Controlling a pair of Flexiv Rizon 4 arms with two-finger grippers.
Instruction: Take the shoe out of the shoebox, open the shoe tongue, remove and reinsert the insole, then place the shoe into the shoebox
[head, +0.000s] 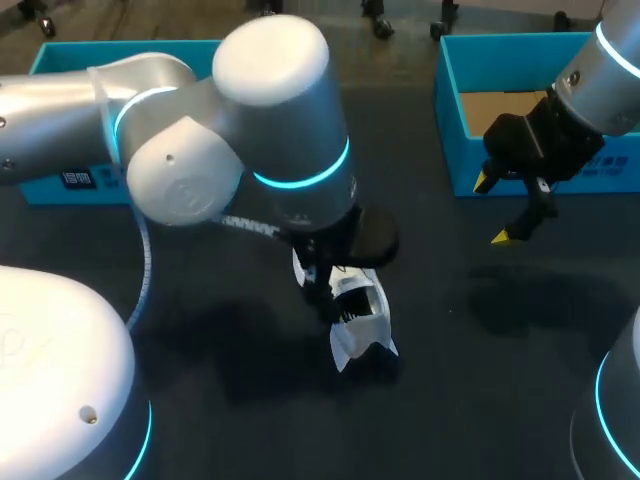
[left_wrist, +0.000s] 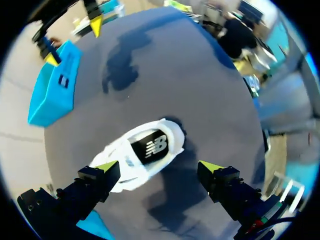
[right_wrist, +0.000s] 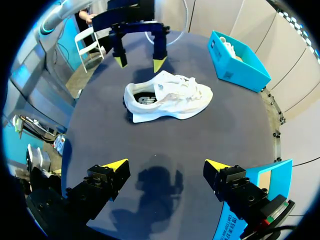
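Shoe (head: 358, 318) on table (head: 470, 400), L gripper (left_wrist: 159, 166) over it

A dark charcoal, matte surface (head: 230, 420) is filling the head view, running back toward 12 o'clock, where its far edge is meeting a paler floor. Light is falling on it from overhead and laying soft shadows: one blurred patch (head: 520, 300) is sitting at about 3 o'clock, and a darker pool (head: 250, 365) is spreading just below the middle, toward 7 o'clock.

From above, my left arm (head: 280, 120) hides part of the shoe (head: 362, 325) and part of one blue shoebox (head: 60, 60).
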